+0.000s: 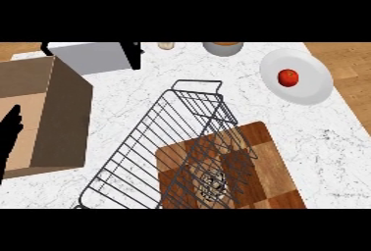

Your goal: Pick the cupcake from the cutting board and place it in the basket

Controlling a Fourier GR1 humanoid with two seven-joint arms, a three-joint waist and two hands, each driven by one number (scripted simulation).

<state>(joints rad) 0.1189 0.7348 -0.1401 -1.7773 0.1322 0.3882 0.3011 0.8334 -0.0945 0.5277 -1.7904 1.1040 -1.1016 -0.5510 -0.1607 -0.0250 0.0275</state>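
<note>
I see the cupcake (pixel 212 182) on the cutting board (pixel 272 162), behind the wire basket (pixel 145 147) wall — light, soft, crushable, so I'd grab its base. My left hand (pixel 10 128) rests open at the edge; right's out of view.

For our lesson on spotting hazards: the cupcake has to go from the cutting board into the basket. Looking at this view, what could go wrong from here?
1. The wire basket overlaps the cutting board, and the cupcake shows through its wires, so a reaching hand may snag or shove the basket.
2. Only the left hand shows, far from the cupcake at the view's left edge beside the cardboard box, which it could knock.
</note>
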